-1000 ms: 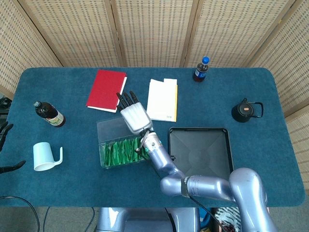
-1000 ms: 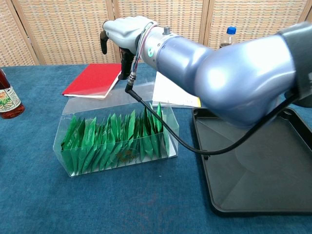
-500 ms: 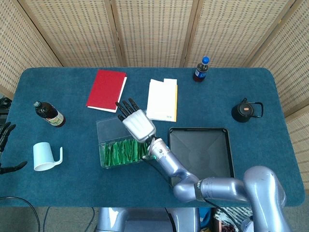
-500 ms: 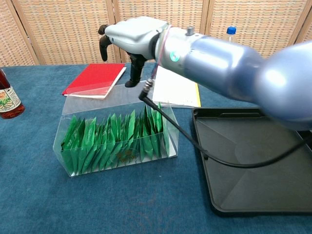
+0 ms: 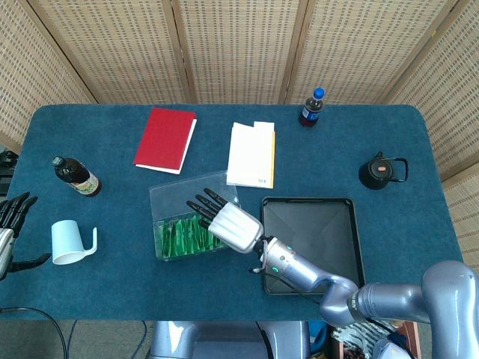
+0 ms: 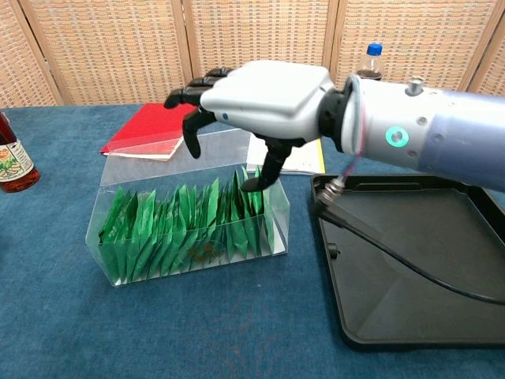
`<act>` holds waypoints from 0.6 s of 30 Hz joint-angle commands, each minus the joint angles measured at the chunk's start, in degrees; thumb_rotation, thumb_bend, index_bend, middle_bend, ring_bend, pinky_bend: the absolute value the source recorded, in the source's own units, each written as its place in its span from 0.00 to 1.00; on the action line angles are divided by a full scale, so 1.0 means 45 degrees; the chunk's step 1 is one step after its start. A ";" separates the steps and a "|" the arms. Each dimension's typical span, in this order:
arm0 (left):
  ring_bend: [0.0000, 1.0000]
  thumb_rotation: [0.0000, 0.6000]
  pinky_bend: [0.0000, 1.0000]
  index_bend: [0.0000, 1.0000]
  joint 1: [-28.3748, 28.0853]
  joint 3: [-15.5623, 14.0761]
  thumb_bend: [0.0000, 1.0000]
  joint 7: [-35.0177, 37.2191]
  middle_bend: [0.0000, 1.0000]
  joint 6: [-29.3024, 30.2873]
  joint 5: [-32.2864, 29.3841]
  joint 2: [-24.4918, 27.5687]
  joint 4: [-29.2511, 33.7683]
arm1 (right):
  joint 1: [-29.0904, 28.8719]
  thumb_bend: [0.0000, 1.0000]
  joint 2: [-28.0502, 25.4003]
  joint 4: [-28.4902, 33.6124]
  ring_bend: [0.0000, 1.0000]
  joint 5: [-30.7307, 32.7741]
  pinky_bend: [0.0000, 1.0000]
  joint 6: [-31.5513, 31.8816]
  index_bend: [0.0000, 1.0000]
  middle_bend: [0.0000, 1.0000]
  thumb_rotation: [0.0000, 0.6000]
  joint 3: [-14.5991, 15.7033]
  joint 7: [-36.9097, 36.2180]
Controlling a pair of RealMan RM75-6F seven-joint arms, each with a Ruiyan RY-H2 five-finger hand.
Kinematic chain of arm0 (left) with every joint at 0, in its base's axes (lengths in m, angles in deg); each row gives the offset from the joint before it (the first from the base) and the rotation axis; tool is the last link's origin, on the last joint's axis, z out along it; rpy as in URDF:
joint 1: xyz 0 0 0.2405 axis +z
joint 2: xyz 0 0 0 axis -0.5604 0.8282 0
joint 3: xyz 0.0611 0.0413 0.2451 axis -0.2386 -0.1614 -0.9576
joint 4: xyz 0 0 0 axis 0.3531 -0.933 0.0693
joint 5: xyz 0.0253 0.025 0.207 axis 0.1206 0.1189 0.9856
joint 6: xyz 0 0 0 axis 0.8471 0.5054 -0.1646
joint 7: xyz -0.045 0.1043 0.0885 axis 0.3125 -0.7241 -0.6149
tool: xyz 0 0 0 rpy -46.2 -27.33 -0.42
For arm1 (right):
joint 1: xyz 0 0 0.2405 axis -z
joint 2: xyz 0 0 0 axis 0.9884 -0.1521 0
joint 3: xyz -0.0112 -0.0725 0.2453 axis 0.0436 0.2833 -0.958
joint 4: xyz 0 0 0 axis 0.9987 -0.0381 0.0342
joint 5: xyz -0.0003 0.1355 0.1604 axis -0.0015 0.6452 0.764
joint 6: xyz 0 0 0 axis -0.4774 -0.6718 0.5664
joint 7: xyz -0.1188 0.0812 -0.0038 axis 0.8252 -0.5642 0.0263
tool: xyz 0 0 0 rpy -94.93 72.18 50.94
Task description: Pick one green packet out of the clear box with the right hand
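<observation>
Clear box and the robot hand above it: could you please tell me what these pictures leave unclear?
- Head view: the right robot hand covers the clear box's right end, hiding packets there.
- Chest view: the green packets overlap too tightly to count.
- Head view: the left robot hand is cut off by the frame edge.
- Bottle label: too small to read.

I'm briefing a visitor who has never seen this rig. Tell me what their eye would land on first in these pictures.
First, the right hand, large and pale with dark fingers spread, hovering over the clear box near the table's middle and holding nothing. Next, the bright green packets standing in a row inside that box. After that, the red notebook lying behind the box and the black tray to its right.
</observation>
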 commanded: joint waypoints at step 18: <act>0.00 1.00 0.00 0.00 -0.0139 0.0068 0.07 -0.0209 0.00 -0.0304 -0.0358 -0.0114 -0.0069 | -0.0228 0.36 0.2320 -0.1719 0.00 0.0547 0.00 -0.0771 0.45 0.14 1.00 -0.0753 0.0538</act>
